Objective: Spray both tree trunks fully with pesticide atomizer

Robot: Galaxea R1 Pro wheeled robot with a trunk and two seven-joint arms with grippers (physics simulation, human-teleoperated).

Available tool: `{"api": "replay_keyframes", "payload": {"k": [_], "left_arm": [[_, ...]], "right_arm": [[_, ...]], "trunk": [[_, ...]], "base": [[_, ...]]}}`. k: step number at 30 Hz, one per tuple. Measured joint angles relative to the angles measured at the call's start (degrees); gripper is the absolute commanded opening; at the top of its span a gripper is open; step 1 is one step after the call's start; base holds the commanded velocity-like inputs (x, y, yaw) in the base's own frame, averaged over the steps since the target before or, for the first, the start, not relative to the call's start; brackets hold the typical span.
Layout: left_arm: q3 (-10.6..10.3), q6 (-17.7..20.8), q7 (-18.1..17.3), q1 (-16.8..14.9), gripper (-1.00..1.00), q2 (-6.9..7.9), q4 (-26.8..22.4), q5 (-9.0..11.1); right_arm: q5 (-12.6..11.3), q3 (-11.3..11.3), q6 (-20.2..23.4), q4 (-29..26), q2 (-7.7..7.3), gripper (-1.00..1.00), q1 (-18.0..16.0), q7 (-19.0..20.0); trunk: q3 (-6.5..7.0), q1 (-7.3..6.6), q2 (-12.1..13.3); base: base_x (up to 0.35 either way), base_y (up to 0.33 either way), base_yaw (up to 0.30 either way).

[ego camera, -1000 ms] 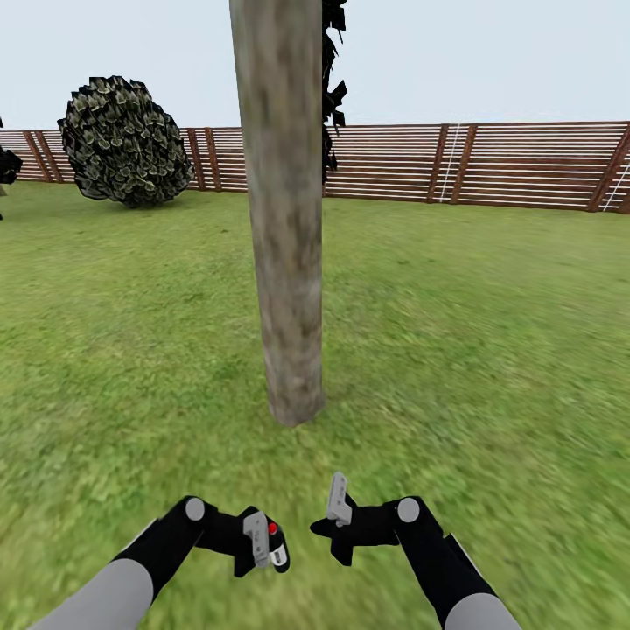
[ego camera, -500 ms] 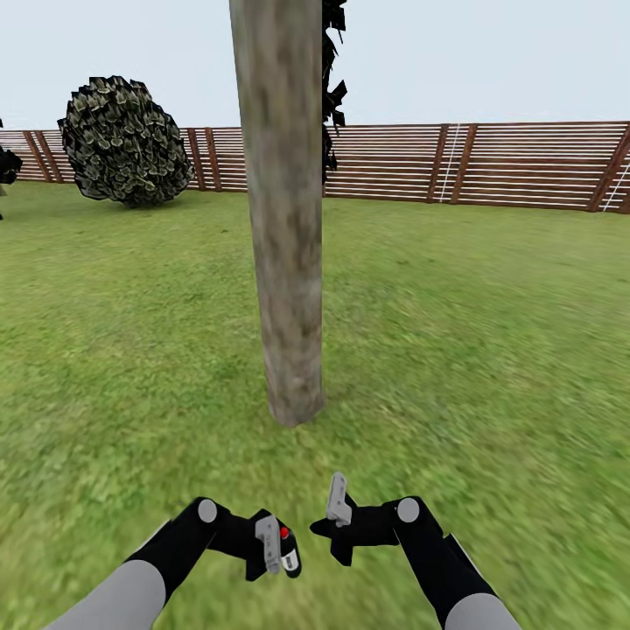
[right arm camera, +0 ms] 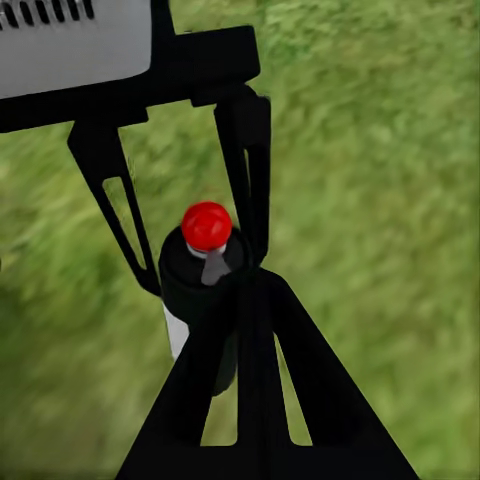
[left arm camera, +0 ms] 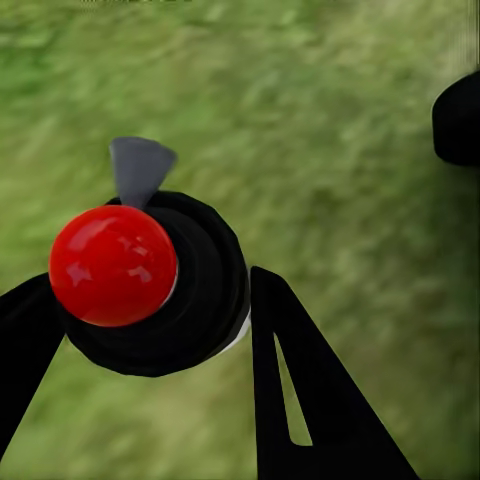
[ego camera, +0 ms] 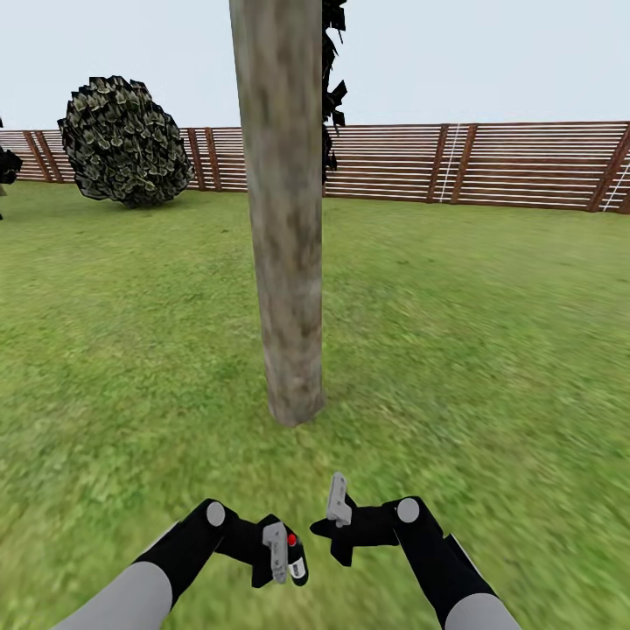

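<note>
left end effector (ego camera: 282, 553): pinching the pesticide atomizer (ego camera: 296, 558), lower centre of the head frame, just above the grass (ego camera: 490, 350)
right end effector (ego camera: 337, 518): looks pressed together, hard to tell though
tree trunk (ego camera: 284, 227): dead centre, upright, fence (ego camera: 490, 164) way behind

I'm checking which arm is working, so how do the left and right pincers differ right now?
The left pincer is shut on the atomizer, its fingers at either side of the black bottle; the right pincer holds nothing. In the head view, the left pincer sits lower and nearer the robot, while the right reaches slightly closer to the trunk. Both are black with pale plates on top and hang low over the grass.
</note>
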Motion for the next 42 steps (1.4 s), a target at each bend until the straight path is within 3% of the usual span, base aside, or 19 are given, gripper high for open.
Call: {"api": "replay_keyframes", "payload": {"k": [42], "left_arm": [[-0.1,0.1,0.2,-0.5,-1.0,-1.53,-0.2,0.7]], "right_arm": [[0.1,0.0,0.0,0.0,0.0,-1.0,0.0,0.0]], "trunk": [[0.0,0.0,0.0]], "base": [[0.0,0.0,0.0]]}}
